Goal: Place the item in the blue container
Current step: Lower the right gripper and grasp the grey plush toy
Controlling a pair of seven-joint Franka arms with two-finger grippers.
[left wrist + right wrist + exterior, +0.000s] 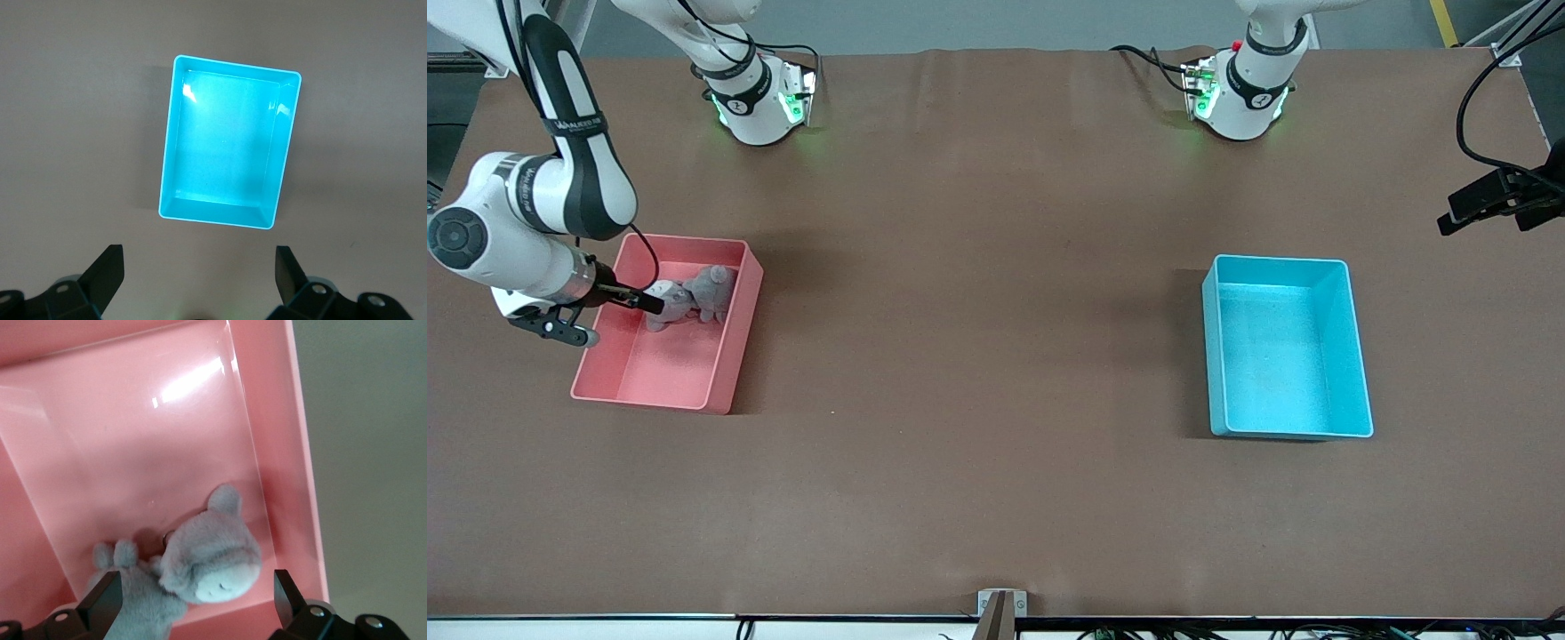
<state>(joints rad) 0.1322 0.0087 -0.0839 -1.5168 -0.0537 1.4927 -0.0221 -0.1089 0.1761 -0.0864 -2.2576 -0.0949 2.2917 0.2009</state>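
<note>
A grey plush animal (698, 293) lies in the pink bin (734, 351), in the corner farthest from the front camera. My right gripper (647, 302) hangs over that bin, open. In the right wrist view the plush (207, 560) sits between the two dark fingers of the right gripper (197, 603), which do not press on it. The blue container (1285, 356) stands empty toward the left arm's end of the table. My left gripper (199, 273) hangs open high over the table beside the blue container (223, 153) and holds nothing; it shows in the front view.
My black left gripper (1498, 200) juts into the front view at the left arm's end. The two arm bases (760, 102) (1240, 93) stand along the table's edge farthest from the front camera. Brown tabletop (978, 356) lies between the two bins.
</note>
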